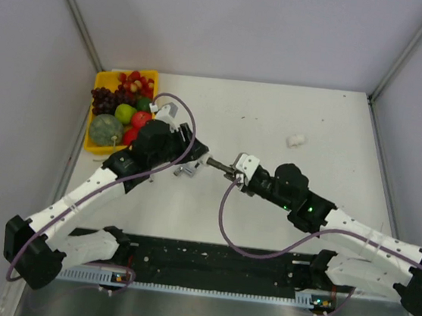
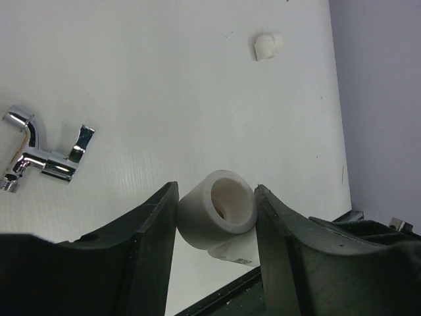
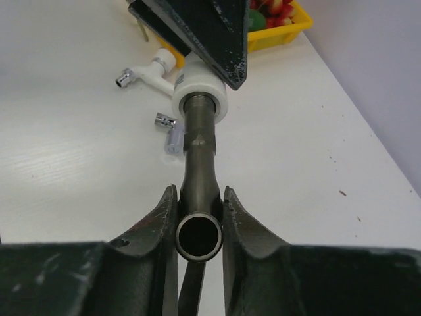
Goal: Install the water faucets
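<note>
While left pincer [image 2: 216, 192] and right pincer [image 3: 199, 194] face each other tip to tip: the step in hand looks like mating the dark grey faucet [image 3: 199, 141] with the white fitting [image 2: 220, 212].
Left pincer: clamped on the white fitting, one finger on each side of its round body, open mouth facing back toward the wrist camera.
Silvery faucet [image 2: 46, 158]: lying on the surface [image 2: 164, 79], left of the left pincer and beyond it, well apart.
Loose white elbow [image 2: 266, 46]: far ahead of the left pincer, a little right, untouched.
Join: straight ahead of the right pincer, the dark grey faucet's far end sits in the fitting's collar; depth cannot be told.
White-bodied faucet [image 3: 154, 69]: on the surface ahead-left of the right pincer, beside the join.
Right pincer: closed tight on the faucet's near, open tube end.
Risk, slipping: smooth round fitting and smooth metal tube could each spin in their grip under turning load.
Risk, crossed thread: any tilt between the two pincers' axes could jam the end in crooked.
Risk, drop: letting go early on either side likely leaves the joint sagging.
</note>
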